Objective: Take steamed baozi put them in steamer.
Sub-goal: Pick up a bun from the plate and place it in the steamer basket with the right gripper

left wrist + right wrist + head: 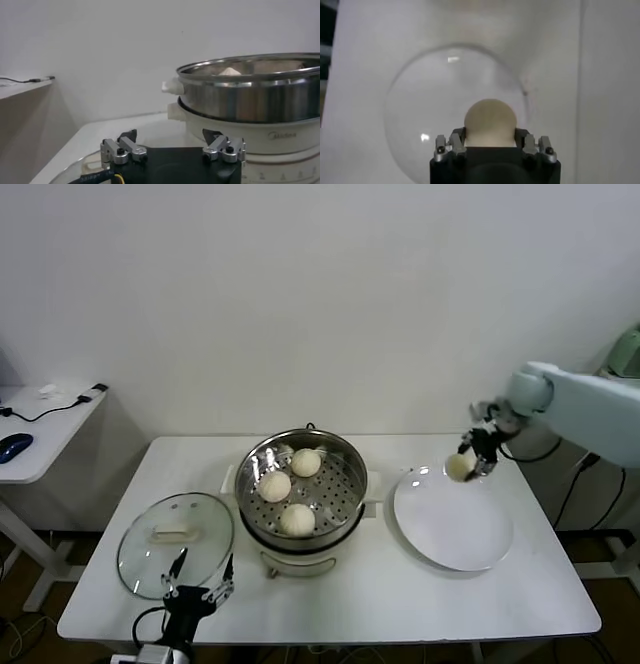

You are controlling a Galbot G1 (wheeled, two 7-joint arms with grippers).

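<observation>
Gripping one steamed baozi (458, 468) between its fingers, the right gripper (472, 465) hangs above the far side of the white plate (455, 529), bun clear of the plate. Three more buns (275, 485) sit on the perforated tray of the steamer (301, 489) (left of the plate). Left gripper (201, 572), jaws spread, waits near the glass lid (175, 543).

glass lid (175, 544), white plate (455, 529), white table (330, 609)
</observation>
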